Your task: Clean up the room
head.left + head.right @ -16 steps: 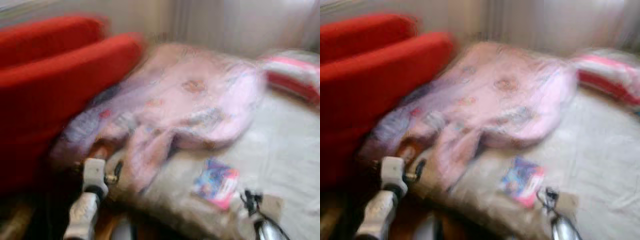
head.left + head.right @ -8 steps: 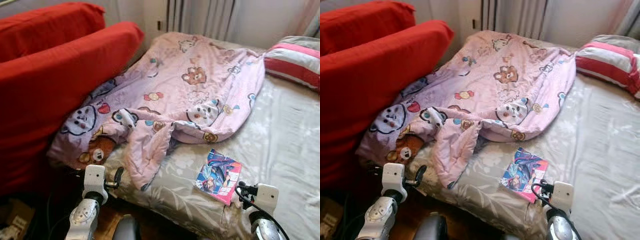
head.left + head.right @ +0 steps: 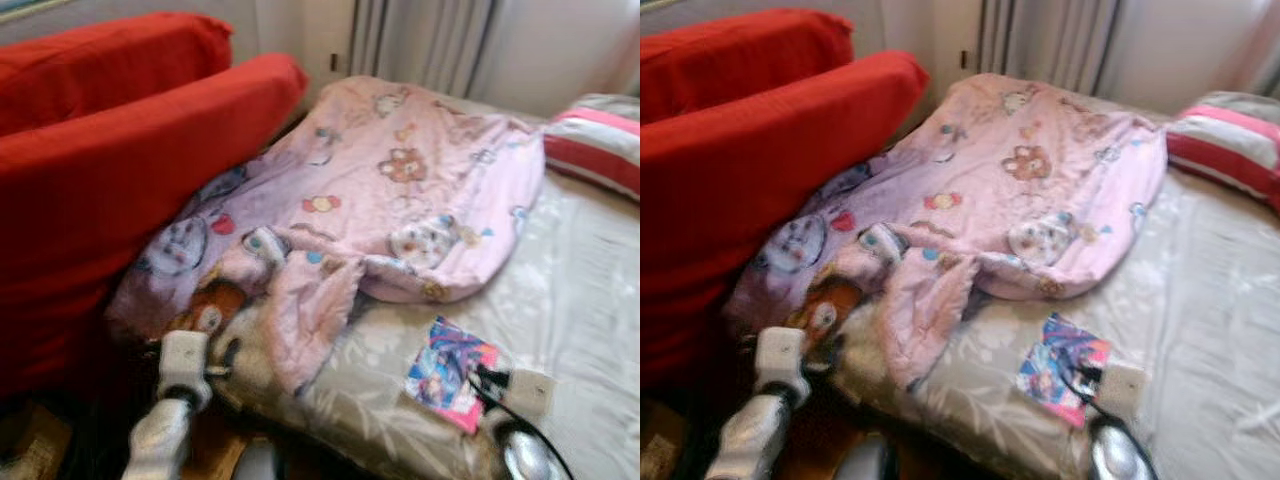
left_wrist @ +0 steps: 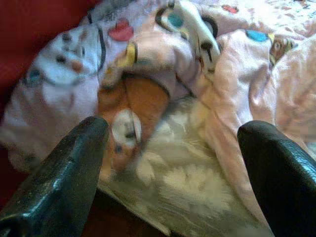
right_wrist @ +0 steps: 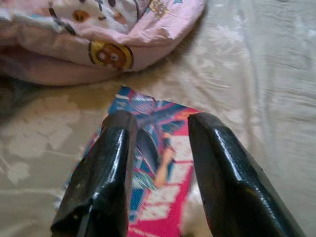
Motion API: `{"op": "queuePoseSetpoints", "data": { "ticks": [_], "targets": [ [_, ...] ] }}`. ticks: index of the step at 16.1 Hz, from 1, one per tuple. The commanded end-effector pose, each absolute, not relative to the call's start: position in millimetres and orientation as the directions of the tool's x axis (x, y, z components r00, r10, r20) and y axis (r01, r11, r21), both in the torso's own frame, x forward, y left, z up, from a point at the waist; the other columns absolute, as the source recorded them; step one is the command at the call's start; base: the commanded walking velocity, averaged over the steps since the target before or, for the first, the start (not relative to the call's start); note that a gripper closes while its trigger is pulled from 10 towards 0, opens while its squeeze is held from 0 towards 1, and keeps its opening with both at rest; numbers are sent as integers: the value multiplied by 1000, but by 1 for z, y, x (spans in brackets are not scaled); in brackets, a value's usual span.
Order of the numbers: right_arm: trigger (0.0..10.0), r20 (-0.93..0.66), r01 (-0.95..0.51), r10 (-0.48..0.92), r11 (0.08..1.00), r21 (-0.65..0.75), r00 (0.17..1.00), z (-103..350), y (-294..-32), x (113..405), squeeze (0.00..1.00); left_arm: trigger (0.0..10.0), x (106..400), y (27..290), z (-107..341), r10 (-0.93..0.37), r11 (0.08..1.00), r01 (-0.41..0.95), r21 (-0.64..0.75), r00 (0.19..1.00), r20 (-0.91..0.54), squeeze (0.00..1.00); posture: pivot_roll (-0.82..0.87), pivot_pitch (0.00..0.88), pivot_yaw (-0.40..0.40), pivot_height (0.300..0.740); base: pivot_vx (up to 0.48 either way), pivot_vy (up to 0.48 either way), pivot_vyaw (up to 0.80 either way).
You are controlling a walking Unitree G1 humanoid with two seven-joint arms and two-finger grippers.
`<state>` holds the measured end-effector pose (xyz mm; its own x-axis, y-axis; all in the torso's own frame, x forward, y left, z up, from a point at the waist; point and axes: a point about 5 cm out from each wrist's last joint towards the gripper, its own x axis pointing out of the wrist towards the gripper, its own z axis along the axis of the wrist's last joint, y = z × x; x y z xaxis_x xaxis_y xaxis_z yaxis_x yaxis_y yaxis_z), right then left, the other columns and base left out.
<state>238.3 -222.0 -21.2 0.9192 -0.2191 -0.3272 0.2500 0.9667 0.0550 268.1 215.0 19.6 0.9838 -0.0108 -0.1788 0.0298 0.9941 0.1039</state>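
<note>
A colourful comic book (image 3: 450,370) lies flat on the grey patterned bed sheet (image 3: 570,280) near the bed's front edge. My right gripper (image 5: 160,121) hovers over the book (image 5: 163,163), open, with the cover showing between its fingers (image 5: 113,163). A crumpled pink blanket (image 3: 400,190) with bear prints covers the left half of the bed. My left gripper (image 4: 173,131) is open wide at the blanket's front left corner (image 4: 123,98), well above the sheet, with nothing between its fingers (image 4: 74,168).
Big red cushions (image 3: 110,150) lean against the bed's left side. A red, pink and white striped pillow (image 3: 595,145) lies at the far right. Curtains (image 3: 420,40) hang behind the bed. Dark floor (image 3: 830,430) shows below the front edge.
The whole picture has shifted and gone from blurred to clearer and slightly blurred again, so the camera moved. Both arms keep about the same places at the bed's front edge.
</note>
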Motion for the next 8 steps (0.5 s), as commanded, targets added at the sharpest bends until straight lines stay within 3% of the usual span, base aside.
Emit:
{"op": "queuePoseSetpoints", "data": {
  "ticks": [1, 5, 8],
  "targets": [
    [10000, -357, 289, -254, 956, 46, 899, -27, -232, 229, 0, 10000, 272, 206, 22, -32, 995, 48, 87, 985, -170, 0, 75, 88, -9, 650, 386, 0, -650],
    [10000, -354, 297, -263, 954, 43, 898, -27, -232, 228, 0, 10000, 271, 206, 22, -35, 995, 49, 87, 986, -164, 0, 77, 93, -8, 650, 382, 0, 0],
    [10000, -383, 329, -272, 940, 92, 883, -29, -234, 229, 0, 10000, 270, 205, 24, -54, 994, 68, 85, 986, -158, 0, 75, 113, -1, 650, 0, 0, 0]
  ]
}}
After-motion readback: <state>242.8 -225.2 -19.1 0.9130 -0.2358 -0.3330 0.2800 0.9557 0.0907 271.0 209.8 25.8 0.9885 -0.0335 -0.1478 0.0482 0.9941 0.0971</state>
